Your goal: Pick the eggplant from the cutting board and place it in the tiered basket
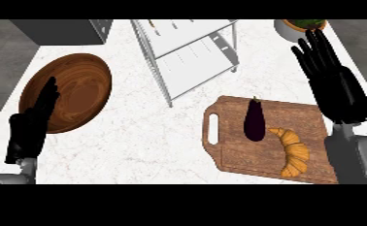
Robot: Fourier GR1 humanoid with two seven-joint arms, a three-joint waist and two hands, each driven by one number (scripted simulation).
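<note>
1. Nearest the camera, at the far left of the head view, the left hand (28, 123) is seen at the counter's edge with its fingers straight and close together, pointing up; nothing is held in it.
2. Just beside that hand, a round wooden bowl (75, 91) is set on the white marbled counter (136, 137); the fingertips are seen over the bowl's left rim.
3. Behind the bowl, at the upper left corner, a grey block (68, 30) is partly shown; what it is cannot be told.
4. Toward the middle, the tiered basket (190, 50) is found at the back of the counter: a wire frame with white shelves, standing well apart from both hands.
5. To the right and nearer the camera, a wooden cutting board (237, 159) with a slot handle at its left end is laid on the counter.
6. On the board's left half the eggplant (254, 119) is lying, dark purple, with its stem pointing away from the camera; it is touched by neither hand.
7. Just beside the eggplant, to its right, a croissant (292, 151) is placed on the same board, curving toward the near edge.
8. At the far right, the right hand (331, 82) is raised over the board's right end, its fingers straight and spread, and nothing is grasped.
9. Behind that hand's fingertips, a white bowl (290, 30) with something green inside is partly shown at the upper edge.
</note>
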